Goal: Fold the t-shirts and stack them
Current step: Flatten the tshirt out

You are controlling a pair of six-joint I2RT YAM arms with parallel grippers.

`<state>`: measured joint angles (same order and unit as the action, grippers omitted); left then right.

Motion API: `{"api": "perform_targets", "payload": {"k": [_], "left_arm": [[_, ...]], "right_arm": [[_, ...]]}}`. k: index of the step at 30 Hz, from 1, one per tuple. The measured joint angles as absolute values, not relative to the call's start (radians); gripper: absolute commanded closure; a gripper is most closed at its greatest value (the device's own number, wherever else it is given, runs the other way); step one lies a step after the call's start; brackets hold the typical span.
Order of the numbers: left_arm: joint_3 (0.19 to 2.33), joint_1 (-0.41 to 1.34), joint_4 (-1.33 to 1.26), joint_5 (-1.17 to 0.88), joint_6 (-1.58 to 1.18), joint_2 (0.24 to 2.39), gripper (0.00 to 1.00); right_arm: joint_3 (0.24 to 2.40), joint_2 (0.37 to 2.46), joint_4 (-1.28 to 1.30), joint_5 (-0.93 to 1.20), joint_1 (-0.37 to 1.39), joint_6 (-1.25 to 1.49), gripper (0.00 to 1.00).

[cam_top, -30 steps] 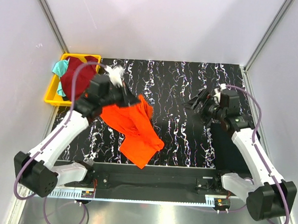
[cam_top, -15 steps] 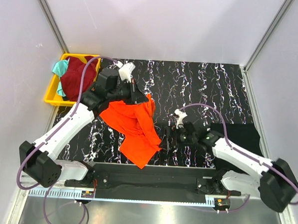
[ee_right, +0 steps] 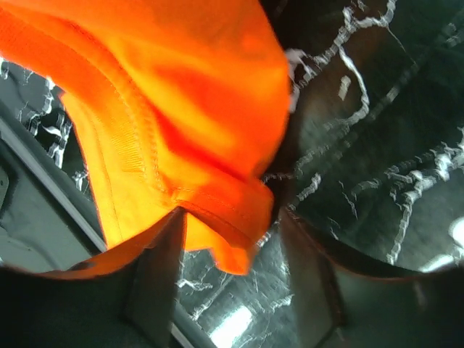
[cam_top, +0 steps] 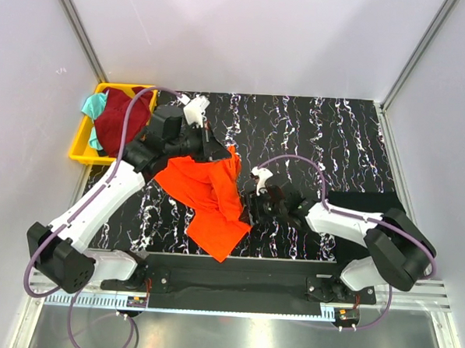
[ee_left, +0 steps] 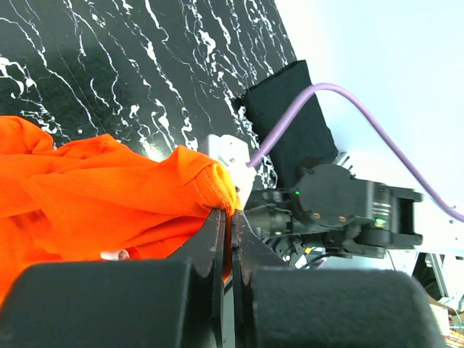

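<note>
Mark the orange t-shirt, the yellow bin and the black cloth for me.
orange t-shirt [cam_top: 206, 194]: top external view, middle of the bunched fabric.
yellow bin [cam_top: 79, 140]: top external view, its left rim.
black cloth [cam_top: 371, 202]: top external view, bare part beyond the right arm.

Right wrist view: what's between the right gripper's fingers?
The hemmed edge of the orange t-shirt lies between the fingers of the open right gripper, seen in the right wrist view; marbled black table shows behind.
</note>
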<state>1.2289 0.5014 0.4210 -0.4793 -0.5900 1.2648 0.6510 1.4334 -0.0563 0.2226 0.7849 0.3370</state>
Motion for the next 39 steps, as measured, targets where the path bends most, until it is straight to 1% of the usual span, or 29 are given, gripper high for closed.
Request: {"api": "perform_targets", "payload": {"k": [1, 3, 5, 6, 7, 11, 14, 18, 21, 24, 27, 33, 36, 39], "left_arm": [[1.229, 0.502, 0.425, -0.479, -0.592, 1.258, 1.0], [1.23, 0.502, 0.428, -0.479, -0.596, 1.243, 1.0], [1.238, 0.501, 0.429, -0.479, -0.599, 1.23, 1.0], [1.245, 0.501, 0.43, -0.479, -0.6, 1.224, 1.0], [1.251, 0.501, 0.433, -0.478, -0.6, 1.219, 1.0], [1.301, 0.475, 0.473, -0.473, -0.593, 1.192, 1.0], [1.349, 0.404, 0.515, -0.471, -0.576, 1.151, 1.0], [1.501, 0.299, 0.59, -0.454, -0.548, 1.099, 1.0], [1.674, 0.292, 0.614, -0.456, -0.526, 1.082, 1.0], [1.84, 0.292, 0.616, -0.468, -0.497, 1.048, 1.0], [1.922, 0.292, 0.617, -0.476, -0.471, 0.991, 1.0], [2.013, 0.293, 0.636, -0.477, -0.445, 0.842, 1.0], [2.045, 0.293, 0.636, -0.462, -0.444, 0.809, 1.0], [2.038, 0.293, 0.635, -0.435, -0.443, 0.802, 1.0]], "right_arm": [[0.651, 1.443, -0.075, 0.229, 0.786, 0.342, 0.45], [0.651, 1.472, -0.112, 0.24, 0.787, 0.355, 0.58], [0.651, 1.494, -0.135, 0.253, 0.788, 0.373, 0.76], [0.651, 1.498, -0.138, 0.255, 0.789, 0.381, 0.96], [0.651, 1.498, -0.138, 0.254, 0.79, 0.386, 1.0], [0.67, 1.433, -0.034, 0.218, 0.796, 0.416, 1.0], [0.719, 1.276, 0.113, 0.178, 0.801, 0.42, 1.0], [0.897, 1.044, 0.319, 0.121, 0.804, 0.424, 1.0], [1.093, 0.956, 0.438, 0.089, 0.81, 0.427, 1.0], [1.25, 0.934, 0.52, 0.073, 0.835, 0.426, 1.0], [1.357, 0.923, 0.582, 0.073, 0.857, 0.422, 1.0], [1.498, 0.915, 0.635, 0.12, 0.859, 0.424, 1.0], [1.555, 0.914, 0.633, 0.137, 0.863, 0.427, 1.0], [1.572, 0.907, 0.635, 0.107, 0.866, 0.426, 1.0]]}}
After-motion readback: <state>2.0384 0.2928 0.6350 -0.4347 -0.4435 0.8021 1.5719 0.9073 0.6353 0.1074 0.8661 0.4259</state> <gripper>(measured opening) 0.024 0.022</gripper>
